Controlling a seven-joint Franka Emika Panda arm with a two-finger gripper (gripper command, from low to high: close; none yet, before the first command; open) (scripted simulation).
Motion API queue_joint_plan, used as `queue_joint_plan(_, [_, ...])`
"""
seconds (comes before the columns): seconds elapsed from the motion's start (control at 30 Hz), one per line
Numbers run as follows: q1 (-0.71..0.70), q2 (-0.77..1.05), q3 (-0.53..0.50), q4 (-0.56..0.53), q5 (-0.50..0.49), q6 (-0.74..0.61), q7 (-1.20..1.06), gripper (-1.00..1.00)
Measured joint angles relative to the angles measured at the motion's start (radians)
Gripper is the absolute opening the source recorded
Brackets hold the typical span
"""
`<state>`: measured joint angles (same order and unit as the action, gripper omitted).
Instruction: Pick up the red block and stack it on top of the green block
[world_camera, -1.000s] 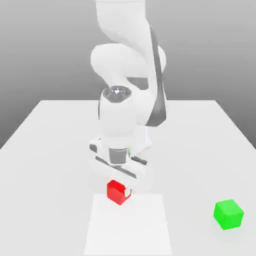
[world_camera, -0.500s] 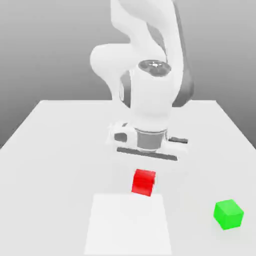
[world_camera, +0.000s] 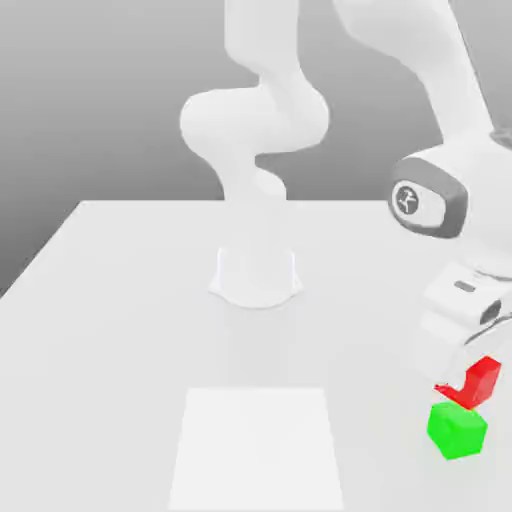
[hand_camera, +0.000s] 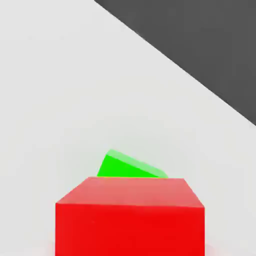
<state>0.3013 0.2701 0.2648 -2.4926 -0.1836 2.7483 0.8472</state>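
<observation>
Inspecting the scene, we found the gripper (world_camera: 470, 372) clamped on the red block (world_camera: 476, 381), which hung tilted in the air, clear of the tabletop (world_camera: 130, 320). It sat just above the green block (world_camera: 457, 430), slightly toward the exterior view's right, and we could not tell whether the two touched. The green block rested near the tabletop's front right corner. We judged the pickup and carry done; squaring up, lowering and releasing remained. In the hand view, the green block (hand_camera: 127, 167) peeked from behind the red block (hand_camera: 130, 217).
</observation>
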Motion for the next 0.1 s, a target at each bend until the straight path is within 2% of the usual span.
queue_joint_plan(0.1, [0.0,0.0,0.0,0.0,0.0,0.0,0.0,1.0])
